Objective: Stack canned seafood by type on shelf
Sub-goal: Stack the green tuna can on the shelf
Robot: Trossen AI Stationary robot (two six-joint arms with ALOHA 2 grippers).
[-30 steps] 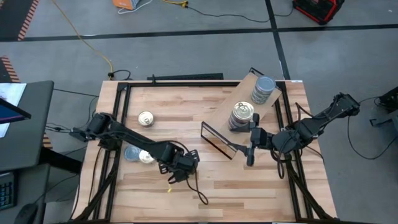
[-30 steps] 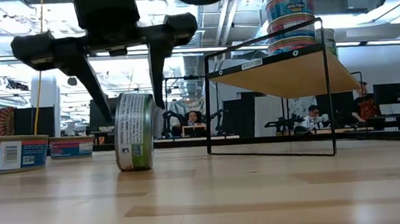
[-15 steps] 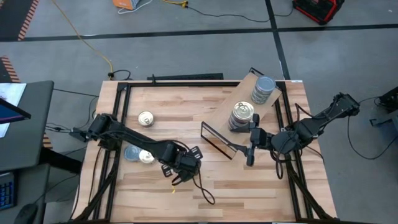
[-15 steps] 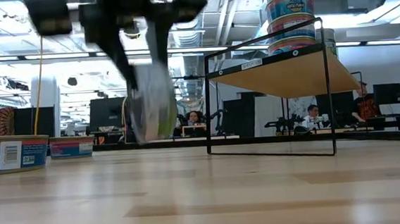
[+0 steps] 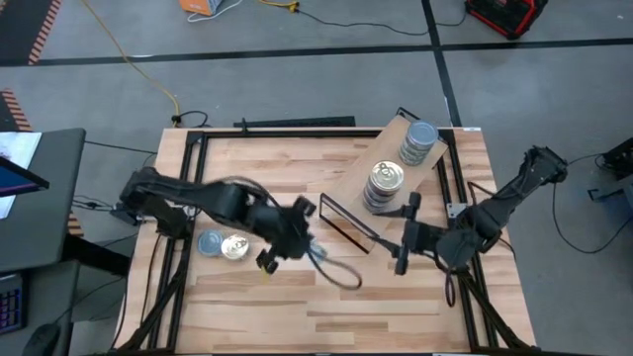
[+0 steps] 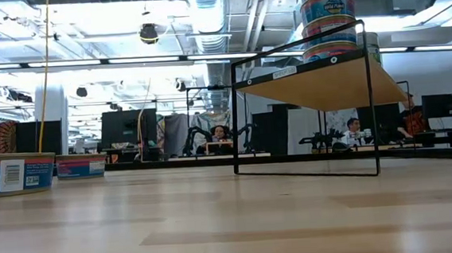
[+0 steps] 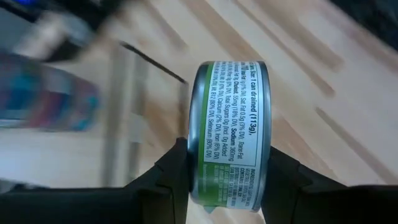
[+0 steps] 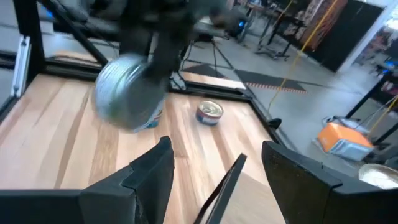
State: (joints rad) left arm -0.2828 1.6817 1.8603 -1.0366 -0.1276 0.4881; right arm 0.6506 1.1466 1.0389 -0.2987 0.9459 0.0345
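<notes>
With my left gripper (image 5: pixel 280 244) clamped on a green-label tin (image 7: pixel 229 130) held on edge, the shelf (image 5: pixel 386 148) lies rightward, nearer my idle, open-fingered right gripper (image 5: pixel 404 252).

The tin (image 7: pixel 230 134) had a glossy printed paper label around shiny metal. The fingers (image 7: pixel 177 180) gripping it looked matt black plastic. The tabletop (image 5: pixel 396 297) was smooth pale wood; the shelf (image 6: pixel 327 83) was light wood on thin black metal.
</notes>
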